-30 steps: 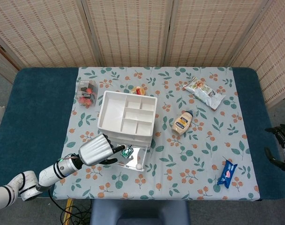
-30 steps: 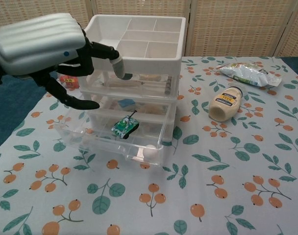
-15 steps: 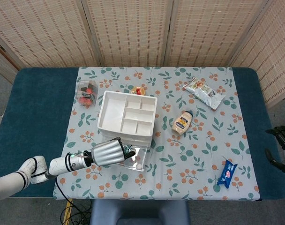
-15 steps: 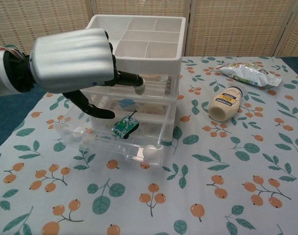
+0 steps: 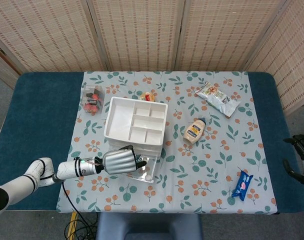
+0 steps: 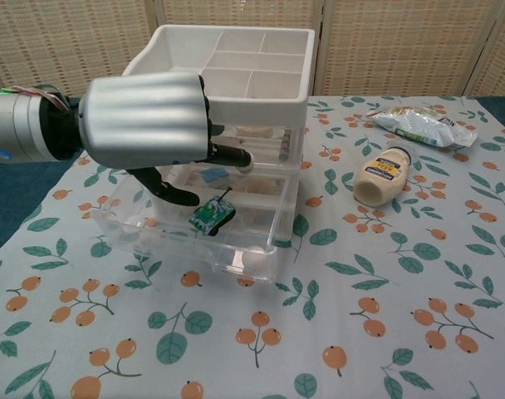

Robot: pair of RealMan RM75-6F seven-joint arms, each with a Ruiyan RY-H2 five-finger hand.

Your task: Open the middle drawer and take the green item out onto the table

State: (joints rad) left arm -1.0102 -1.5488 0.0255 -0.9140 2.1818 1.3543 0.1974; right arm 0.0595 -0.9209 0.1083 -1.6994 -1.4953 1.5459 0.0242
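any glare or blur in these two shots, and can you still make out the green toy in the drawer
Head view: even light, sharp, the left hand hides most of the open drawer. Chest view: soft sheen on the hand, clear plastic reflections, yet the green toy tank reads clearly.

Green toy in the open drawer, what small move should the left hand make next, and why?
Probably lower the left hand a little and close its fingers on the green toy. The drawer is already pulled out, the toy lies loose inside, and the hand hovers just above and left of it, holding nothing.
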